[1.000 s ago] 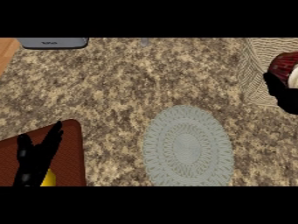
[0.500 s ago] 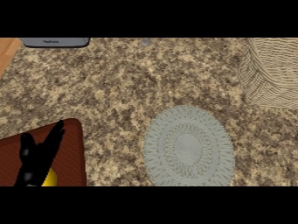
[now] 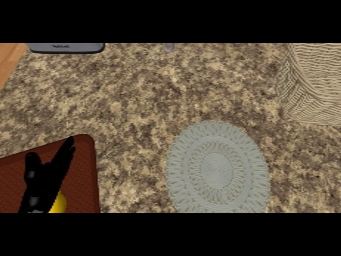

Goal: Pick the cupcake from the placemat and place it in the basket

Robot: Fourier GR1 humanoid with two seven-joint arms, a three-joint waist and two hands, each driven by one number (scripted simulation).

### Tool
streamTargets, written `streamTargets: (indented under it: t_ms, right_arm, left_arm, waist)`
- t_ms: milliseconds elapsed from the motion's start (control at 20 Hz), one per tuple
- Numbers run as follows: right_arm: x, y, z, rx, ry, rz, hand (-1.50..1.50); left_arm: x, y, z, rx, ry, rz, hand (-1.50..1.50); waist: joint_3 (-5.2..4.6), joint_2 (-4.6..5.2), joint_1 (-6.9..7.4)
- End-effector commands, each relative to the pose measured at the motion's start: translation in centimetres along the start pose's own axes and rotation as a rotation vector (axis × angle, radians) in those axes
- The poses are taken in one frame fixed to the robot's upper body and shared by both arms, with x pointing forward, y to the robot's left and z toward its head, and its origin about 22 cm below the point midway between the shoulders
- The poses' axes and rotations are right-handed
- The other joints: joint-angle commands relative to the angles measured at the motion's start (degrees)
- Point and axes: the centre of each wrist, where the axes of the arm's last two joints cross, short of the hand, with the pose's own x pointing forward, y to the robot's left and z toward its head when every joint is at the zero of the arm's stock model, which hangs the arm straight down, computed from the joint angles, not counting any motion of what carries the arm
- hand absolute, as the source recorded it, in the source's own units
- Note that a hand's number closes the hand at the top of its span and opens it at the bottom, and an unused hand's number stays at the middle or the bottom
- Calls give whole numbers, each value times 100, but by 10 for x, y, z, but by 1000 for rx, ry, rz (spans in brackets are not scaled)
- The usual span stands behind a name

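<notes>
At lower left my left hand (image 3: 46,177) rests, fingers straight, over a brown tray (image 3: 10,180) | placemat (image 3: 217,167) bare; basket (image 3: 324,85) beyond; cupcake unseen | likely light, crushable; grip wrapper sides

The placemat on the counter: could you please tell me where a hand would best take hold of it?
Its outer edge, pinched from the left over bare counter: the placemat lies flat and thin, so likely only its rim offers a hold.

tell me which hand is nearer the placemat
Left. The left hand rests over the brown tray, apart from the placemat and to its left. The right hand is out of view.
</notes>
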Motion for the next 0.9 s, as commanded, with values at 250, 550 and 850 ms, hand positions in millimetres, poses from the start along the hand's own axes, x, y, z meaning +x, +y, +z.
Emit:
streamTargets:
  t_ms: [250, 550, 850]
  right_arm:
    - [-74, 23, -31, 28, 100, -205, 150]
    - [-110, 8, -42, 12, 90, -215, 150]
    - [-130, 22, -38, -127, 195, -9, 150]
  left_arm:
    - [-9, 4, -7, -12, 87, 14, 0]
    - [-16, 14, -3, -13, 82, 3, 0]
    - [-11, 1, -10, -10, 87, -2, 0]
  waist:
    - [-47, 49, -19]
    - [-49, 41, -15]
    - [-53, 63, -38]
